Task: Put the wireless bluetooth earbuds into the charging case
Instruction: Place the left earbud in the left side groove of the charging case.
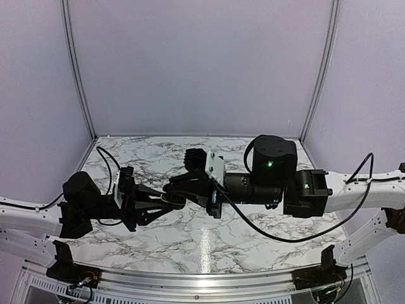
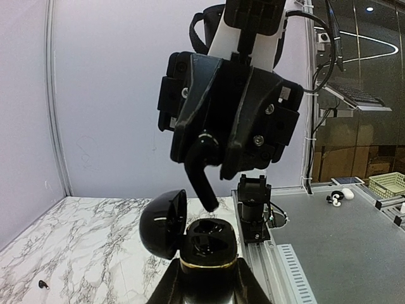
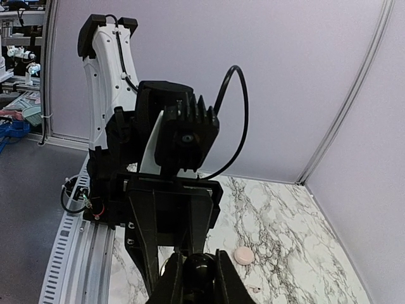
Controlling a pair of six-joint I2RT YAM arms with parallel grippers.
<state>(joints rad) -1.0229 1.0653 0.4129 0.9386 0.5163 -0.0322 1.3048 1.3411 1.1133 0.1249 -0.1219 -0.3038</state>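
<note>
Two grips, both pressed together. Right gripper (image 2: 218, 161): pinched on one small black earbud (image 2: 204, 174), stem sticking out below the fingertips, long axis close to upright with a slight lean. Directly beneath the stem's tip, just apart and not touching: open charging case (image 2: 209, 244), black with a gold band, wells facing up, lid (image 2: 163, 223) standing open to one side on its hinge. Left gripper (image 2: 207, 272): clamped round the case's base, carrying it above the marble table (image 2: 76, 253). Coming move judged a short drop along the stem's own line into a well; right arm nearer and the one to make it, left merely steadying. Dark speck (image 2: 42, 284) well off on the marble, too tiny to name.
</note>
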